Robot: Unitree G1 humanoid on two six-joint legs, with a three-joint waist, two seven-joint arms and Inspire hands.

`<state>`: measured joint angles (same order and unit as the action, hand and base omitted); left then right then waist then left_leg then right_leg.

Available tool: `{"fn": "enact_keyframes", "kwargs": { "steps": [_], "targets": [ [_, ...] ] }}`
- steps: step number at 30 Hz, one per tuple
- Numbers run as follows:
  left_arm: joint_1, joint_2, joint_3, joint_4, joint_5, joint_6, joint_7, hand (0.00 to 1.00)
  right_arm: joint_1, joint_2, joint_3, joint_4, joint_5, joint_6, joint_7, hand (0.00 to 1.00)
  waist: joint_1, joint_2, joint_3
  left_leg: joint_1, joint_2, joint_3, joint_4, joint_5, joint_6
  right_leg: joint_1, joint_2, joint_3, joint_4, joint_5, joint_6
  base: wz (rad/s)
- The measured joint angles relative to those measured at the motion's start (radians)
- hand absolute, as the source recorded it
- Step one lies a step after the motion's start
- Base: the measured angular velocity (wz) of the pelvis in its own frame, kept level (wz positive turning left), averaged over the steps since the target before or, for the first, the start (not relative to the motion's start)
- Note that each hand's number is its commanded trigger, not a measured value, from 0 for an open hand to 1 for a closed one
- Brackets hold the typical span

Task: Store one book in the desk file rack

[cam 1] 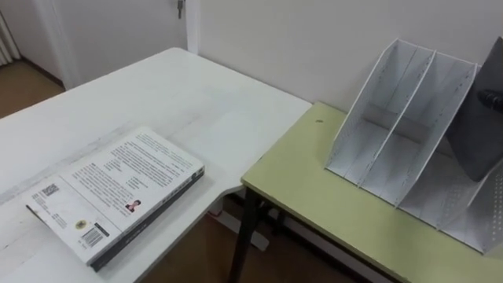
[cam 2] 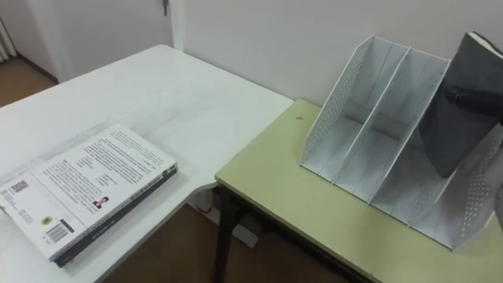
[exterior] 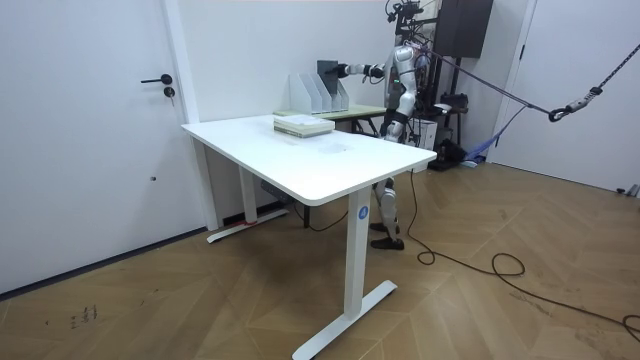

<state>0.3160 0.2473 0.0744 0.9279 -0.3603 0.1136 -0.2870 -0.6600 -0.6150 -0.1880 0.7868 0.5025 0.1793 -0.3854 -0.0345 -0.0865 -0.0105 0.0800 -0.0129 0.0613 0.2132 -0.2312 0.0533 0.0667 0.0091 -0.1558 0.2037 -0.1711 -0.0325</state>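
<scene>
One dark book [cam 2: 460, 126] stood tilted, its lower end in the third slot from the left in the file rack [cam 2: 369, 134] on the green desk [cam 2: 299, 204], pinched by the right hand [cam 2: 474, 97]! Another book [cam 2: 86, 189] lay flat on the white table [cam 2: 157, 86], well apart.

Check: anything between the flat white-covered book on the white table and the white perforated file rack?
Nothing. In both eye views the stretch from white-covered book to white perforated file rack is bare white table, then bare pale-green desk.

Bright, even indoor light; mild sheen on white table [cam 1: 157, 86]; soft shadow under green desk [cam 1: 314, 196]
</scene>
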Motion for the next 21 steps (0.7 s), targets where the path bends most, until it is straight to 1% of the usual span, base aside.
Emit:
{"fn": "enact_keyframes", "kwargs": {
  "steps": [4, 17, 21],
  "targets": [
    [0.003, 0.0, 0.001, 0.0, 0.001, 0.006, 0.001, 0.0, -0.02, 0.0, 0.0, 0.0, 0.0, 0.012, 0.005, 0.0, -0.01, 0.007, 0.0014, 0.0, 0.0, 0.0, 0.0, 0.0, 0.0, 0.0, 0.0, -0.001, 0.0, 0.0, 0.0, 0.0],
    [0.003, 0.002, 0.0, -0.001, 0.001, 0.01, 0.001, 0.0, -0.028, 0.0, 0.001, 0.0, 0.001, 0.019, 0.022, 0.0, -0.011, 0.007, 0.0027, 0.001, 0.0, 0.0, -0.001, 0.0, 0.0, 0.0, 0.0, 0.0, 0.0, 0.0, 0.0, 0.0],
    [0.002, 0.001, 0.001, -0.001, 0.003, 0.012, 0.007, 0.0, -0.028, -0.003, 0.001, 0.0, 0.054, 0.02, 0.051, 0.0, -0.015, 0.009, 0.0037, -0.001, 0.0, 0.0, -0.009, 0.0, 0.0, -0.001, 0.0, 0.0, 0.0, 0.0, 0.0, 0.0]
  ]
}}
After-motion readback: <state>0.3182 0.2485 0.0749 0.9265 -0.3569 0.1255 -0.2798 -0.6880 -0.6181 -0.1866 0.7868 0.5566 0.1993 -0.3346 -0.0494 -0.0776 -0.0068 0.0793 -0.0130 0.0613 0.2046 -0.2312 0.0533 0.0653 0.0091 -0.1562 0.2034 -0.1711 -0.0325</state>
